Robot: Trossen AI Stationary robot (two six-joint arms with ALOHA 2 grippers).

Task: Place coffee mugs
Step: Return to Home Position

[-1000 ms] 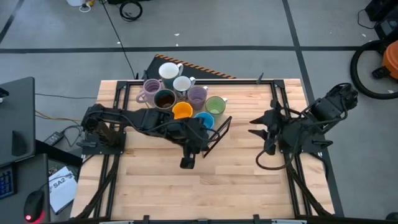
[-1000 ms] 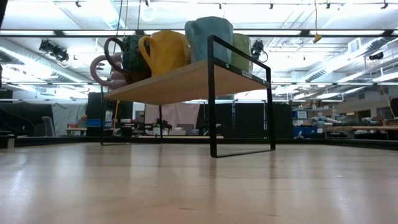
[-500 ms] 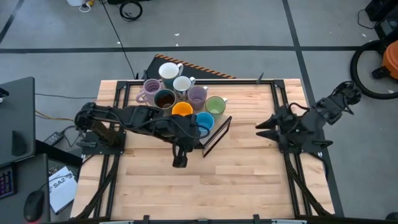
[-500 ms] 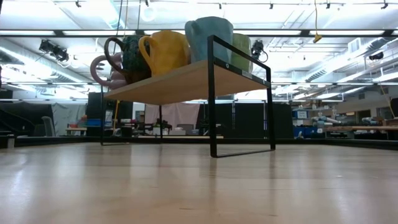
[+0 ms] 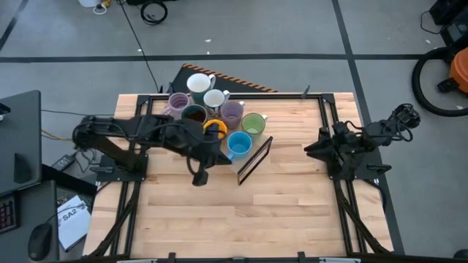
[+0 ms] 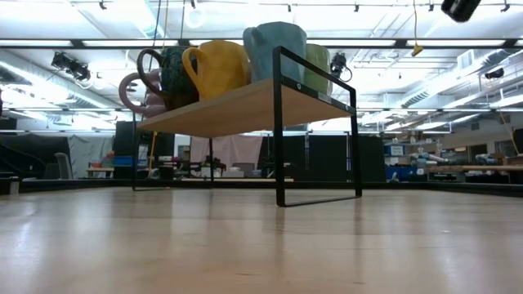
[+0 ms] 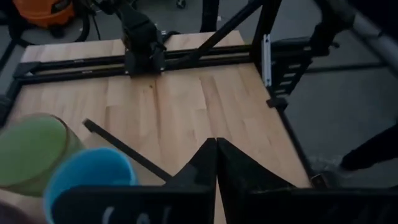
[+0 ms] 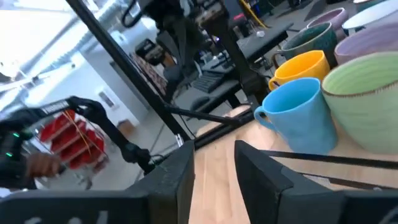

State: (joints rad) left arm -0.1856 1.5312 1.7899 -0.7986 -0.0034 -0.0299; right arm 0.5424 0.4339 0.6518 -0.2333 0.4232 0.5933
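Tabletop: pale wood planks (image 5: 285, 212), carrying a black-framed shelf (image 5: 253, 158) set askew.
Change: the left gripper (image 5: 197, 177) has drawn back from off the shelf's end toward its own base. The right gripper (image 5: 313, 150) has folded in toward its mount.
Meaning: both arms are leaving empty, so placing looks finished and only the retreat remains.
Left jaws: pressed together, holding nothing.
Right jaws: apart, holding nothing.
Coffee mugs (image 6: 216, 69): all eight stand on the shelf, to the left of the left jaws and well apart from the right jaws. The blue mug (image 5: 239, 143) is nearest the left jaws, with the green mug (image 5: 253, 123) just beside it.
Pointing: each stands upright, mouth up, its axis vertical.
Long axis: two rows of four run diagonally, from a white mug (image 5: 199, 82) farthest from both jaws to the blue and green ones.
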